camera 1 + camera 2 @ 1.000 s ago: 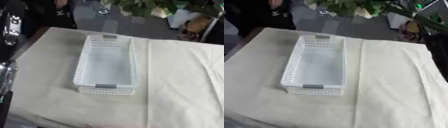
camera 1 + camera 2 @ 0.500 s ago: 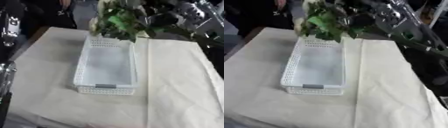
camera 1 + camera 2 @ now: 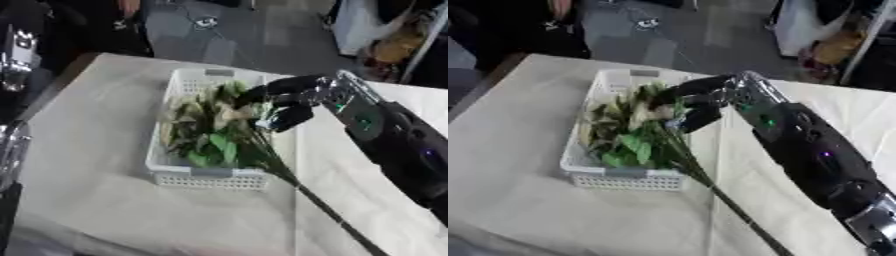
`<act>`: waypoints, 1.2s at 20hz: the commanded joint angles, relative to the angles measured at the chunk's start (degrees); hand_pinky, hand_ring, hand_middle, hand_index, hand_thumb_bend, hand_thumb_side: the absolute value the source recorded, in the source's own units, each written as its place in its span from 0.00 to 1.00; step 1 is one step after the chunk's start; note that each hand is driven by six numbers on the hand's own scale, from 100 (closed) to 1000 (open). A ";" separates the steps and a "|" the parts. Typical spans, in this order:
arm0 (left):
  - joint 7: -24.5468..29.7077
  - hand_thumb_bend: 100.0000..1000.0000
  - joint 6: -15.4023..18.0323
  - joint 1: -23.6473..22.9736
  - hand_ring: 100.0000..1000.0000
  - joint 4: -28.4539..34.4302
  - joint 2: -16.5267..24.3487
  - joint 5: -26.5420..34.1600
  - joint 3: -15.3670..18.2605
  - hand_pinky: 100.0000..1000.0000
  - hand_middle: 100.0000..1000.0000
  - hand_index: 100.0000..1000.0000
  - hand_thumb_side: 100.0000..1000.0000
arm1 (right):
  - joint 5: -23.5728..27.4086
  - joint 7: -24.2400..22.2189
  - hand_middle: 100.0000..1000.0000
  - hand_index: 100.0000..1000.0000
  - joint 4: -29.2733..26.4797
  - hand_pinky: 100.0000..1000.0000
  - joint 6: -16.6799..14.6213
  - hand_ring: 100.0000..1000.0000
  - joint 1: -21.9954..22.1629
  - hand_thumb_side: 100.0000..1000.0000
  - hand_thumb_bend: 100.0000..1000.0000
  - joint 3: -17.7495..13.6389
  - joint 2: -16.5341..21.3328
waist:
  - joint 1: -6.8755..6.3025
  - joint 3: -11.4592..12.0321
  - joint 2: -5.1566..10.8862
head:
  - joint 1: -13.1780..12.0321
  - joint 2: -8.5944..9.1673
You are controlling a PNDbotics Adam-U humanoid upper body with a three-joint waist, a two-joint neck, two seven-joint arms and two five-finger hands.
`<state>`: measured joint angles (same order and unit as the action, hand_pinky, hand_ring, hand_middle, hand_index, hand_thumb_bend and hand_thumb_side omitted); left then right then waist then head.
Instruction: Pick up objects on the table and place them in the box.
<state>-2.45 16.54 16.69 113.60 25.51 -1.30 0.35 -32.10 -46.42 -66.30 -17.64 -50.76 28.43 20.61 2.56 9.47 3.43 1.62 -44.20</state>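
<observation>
Right hand (image 3: 284, 100) is open, letting go of the bouquet (image 3: 214, 130), its fingers just above the top of the stems. Flower heads and leaves lie inside the white basket (image 3: 208, 178); stems (image 3: 324, 207) cross its near right corner onto the cream tablecloth (image 3: 87, 150). Cloth left of the basket is bare. Left hand raised at the far left edge of the left eye view.

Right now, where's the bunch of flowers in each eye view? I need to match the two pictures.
Left eye view: flowers fill the white basket at centre, stems trailing out toward the lower right.
Right eye view: same bunch, left of centre.
Shared landmark: the right hand over the basket's right wall.
</observation>
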 commanded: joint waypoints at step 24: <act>0.29 0.00 -0.18 0.72 0.69 0.99 0.42 0.16 -0.06 0.54 0.61 0.82 0.73 | 1.07 54.41 1.00 1.00 -14.89 0.98 0.10 1.00 -8.11 0.29 0.11 -15.33 7.64 | -0.24 -0.59 0.46 | -0.41 0.09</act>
<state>-2.19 16.32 16.68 113.60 25.50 -1.30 0.32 -30.53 3.49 -79.84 -18.22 -57.39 14.51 26.25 2.55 8.98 3.44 1.50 -44.20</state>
